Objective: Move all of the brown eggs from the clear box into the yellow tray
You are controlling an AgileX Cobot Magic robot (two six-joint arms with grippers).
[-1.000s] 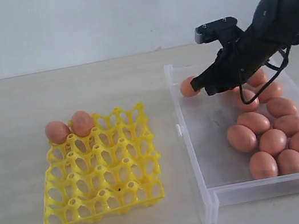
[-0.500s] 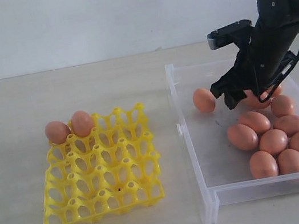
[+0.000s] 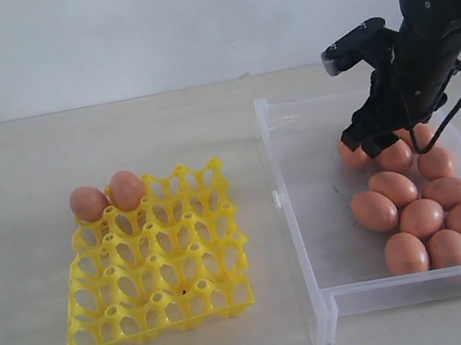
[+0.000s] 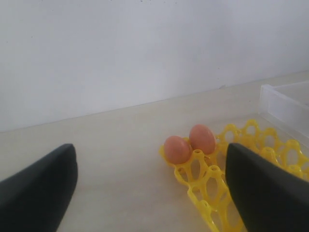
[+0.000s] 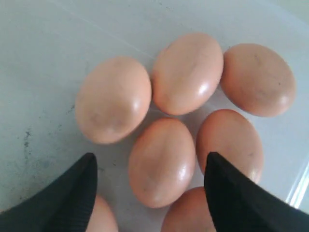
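The fingers [image 5: 72, 195] of the right gripper [image 5: 149, 159] stand wide apart with nothing gripped. In the right wrist view one egg lies on the box floor between the two dark tips, with a gap on either side of it and more eggs packed around it. In the exterior view, taking 12 o'clock as the far wall [image 3: 142, 27], this gripper points down into the clear box [image 3: 283, 208] at about the box's 1 o'clock, its tips just above the farthest eggs of the cluster. About a dozen brown eggs [image 3: 421, 219] lie in the box, crowded from 1 o'clock round to 5 o'clock, many touching their neighbours, while the box's 9 o'clock half is bare floor. The yellow tray [image 3: 154, 271] sits on the table [image 3: 117, 134] at 9 o'clock from the box, apart from it. Two eggs [image 3: 108, 196] sit side by side in the cups at the tray's 11 o'clock corner, touching each other. The left gripper [image 4: 150, 157] also has its fingers [image 4: 43, 191] spread wide and holds nothing; its wrist view looks over the table toward those two eggs in the tray.
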